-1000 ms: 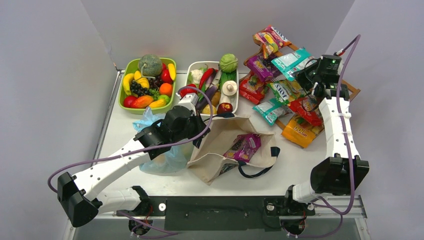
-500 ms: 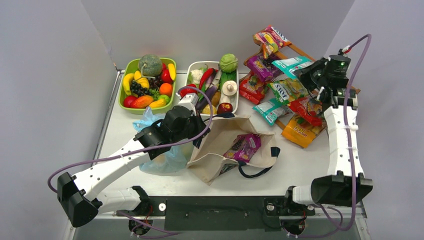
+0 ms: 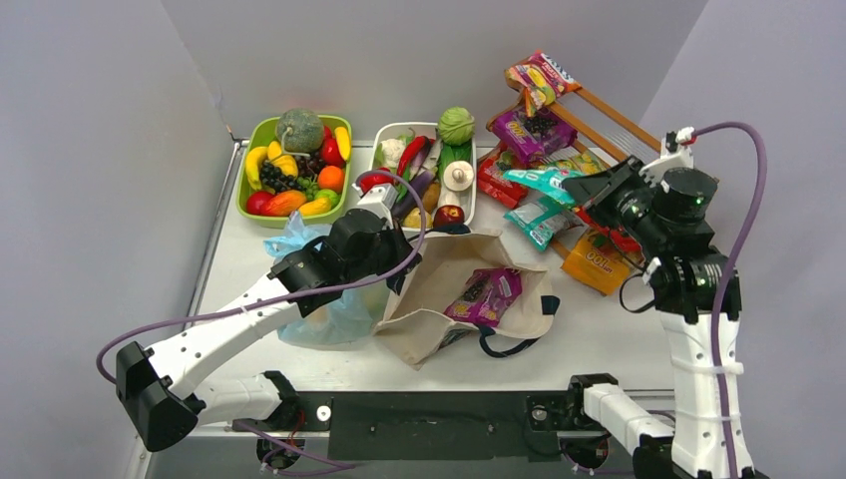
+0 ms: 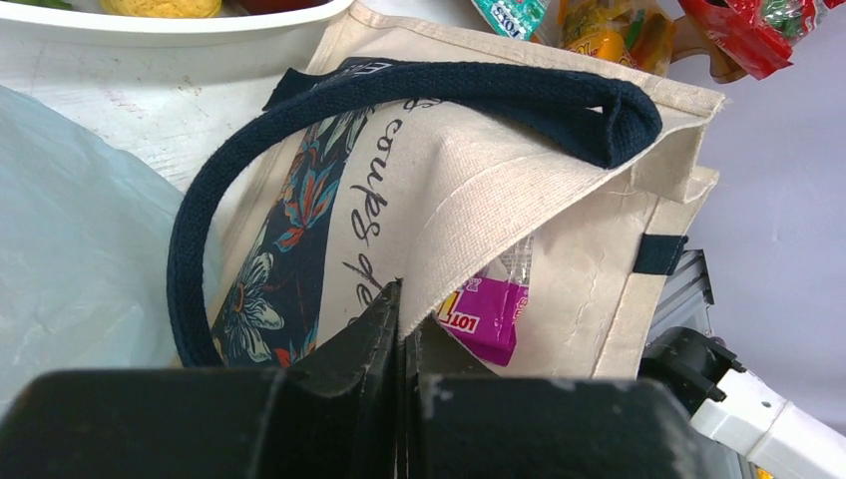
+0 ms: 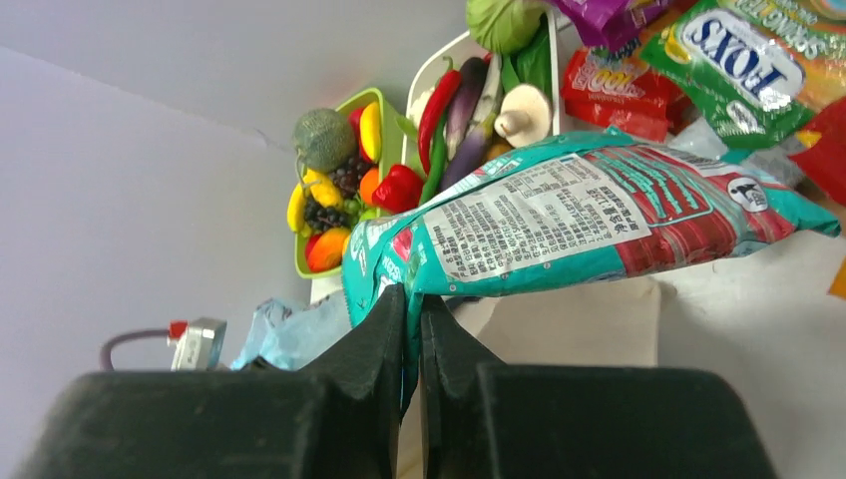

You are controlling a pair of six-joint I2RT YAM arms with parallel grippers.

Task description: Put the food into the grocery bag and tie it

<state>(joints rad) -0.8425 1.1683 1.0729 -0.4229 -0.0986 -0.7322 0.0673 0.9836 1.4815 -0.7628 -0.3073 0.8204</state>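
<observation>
R end effector [image 5: 412, 295] clamps teal snack packet [image 5: 599, 215], 2 o'clock; L end effector [image 4: 399, 304] pinches canvas tote [image 4: 479, 180]; grocery bag [image 3: 344, 317] untied, most food [image 3: 291, 168] unpacked.

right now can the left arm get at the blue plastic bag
Probably not straight away: the left claw is shut on the edge of the canvas tote, so it must let go first. The blue bag lies close beside it.

One green tray [image 3: 255, 132], one white tray [image 3: 473, 185], one canvas tote [image 3: 429, 279], one blue bag [image 3: 291, 241].
</observation>
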